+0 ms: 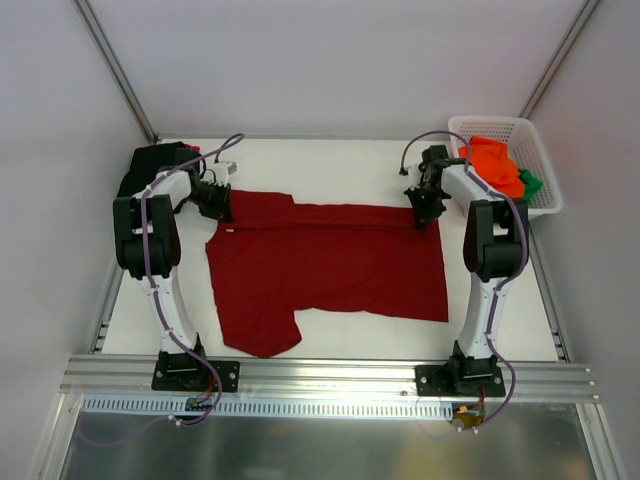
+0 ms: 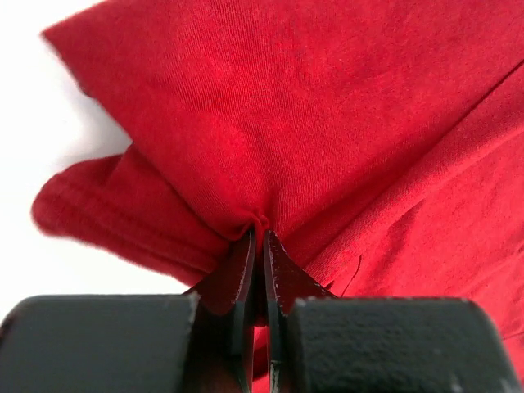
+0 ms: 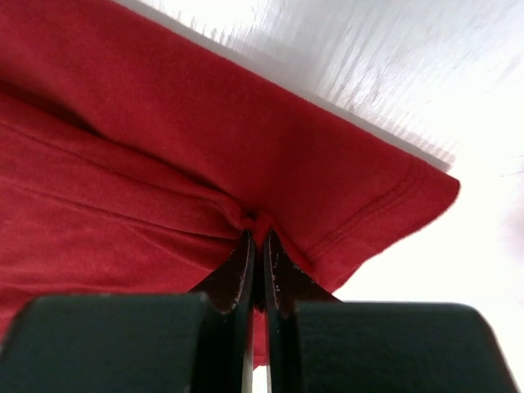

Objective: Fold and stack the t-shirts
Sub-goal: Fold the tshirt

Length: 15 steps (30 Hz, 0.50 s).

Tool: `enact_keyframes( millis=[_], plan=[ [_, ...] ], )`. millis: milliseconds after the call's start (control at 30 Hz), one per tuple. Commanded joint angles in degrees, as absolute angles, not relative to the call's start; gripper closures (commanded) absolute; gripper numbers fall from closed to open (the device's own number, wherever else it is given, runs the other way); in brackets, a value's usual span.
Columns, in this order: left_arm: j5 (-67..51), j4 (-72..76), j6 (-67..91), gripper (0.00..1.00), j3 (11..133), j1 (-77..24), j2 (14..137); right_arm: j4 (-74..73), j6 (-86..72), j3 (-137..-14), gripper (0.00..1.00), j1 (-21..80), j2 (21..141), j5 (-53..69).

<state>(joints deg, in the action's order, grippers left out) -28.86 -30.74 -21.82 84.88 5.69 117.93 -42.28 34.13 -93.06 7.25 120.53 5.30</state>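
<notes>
A dark red t-shirt (image 1: 330,265) lies spread across the white table, its far edge doubled over into a narrow fold. My left gripper (image 1: 222,207) is shut on a pinch of the shirt's far left corner by the sleeve. In the left wrist view the cloth (image 2: 327,123) bunches at the shut gripper (image 2: 259,233). My right gripper (image 1: 424,213) is shut on the far right corner. In the right wrist view the hemmed edge (image 3: 385,205) puckers at the shut gripper (image 3: 255,233). One sleeve (image 1: 262,335) points toward the near edge.
A white lattice basket (image 1: 498,124) at the far right holds an orange t-shirt (image 1: 495,165) and a green one (image 1: 530,183). A black t-shirt (image 1: 155,160) lies at the far left corner with a bit of bright red cloth (image 1: 193,150) beside it. Grey walls enclose the table.
</notes>
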Motion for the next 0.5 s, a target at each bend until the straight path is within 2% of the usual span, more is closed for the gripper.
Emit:
enact_keyframes(
  millis=[0,467],
  plan=[
    [-30.67,-33.05,-23.82,1.00,82.36,6.42,113.12,-44.12,35.51,-91.32,1.00,7.12,117.69,3.34],
    [-33.13,-33.22,-23.38,1.00,79.80,7.47,108.46,-36.92,35.68,-87.63,1.00,5.89,111.37,3.42]
  ],
)
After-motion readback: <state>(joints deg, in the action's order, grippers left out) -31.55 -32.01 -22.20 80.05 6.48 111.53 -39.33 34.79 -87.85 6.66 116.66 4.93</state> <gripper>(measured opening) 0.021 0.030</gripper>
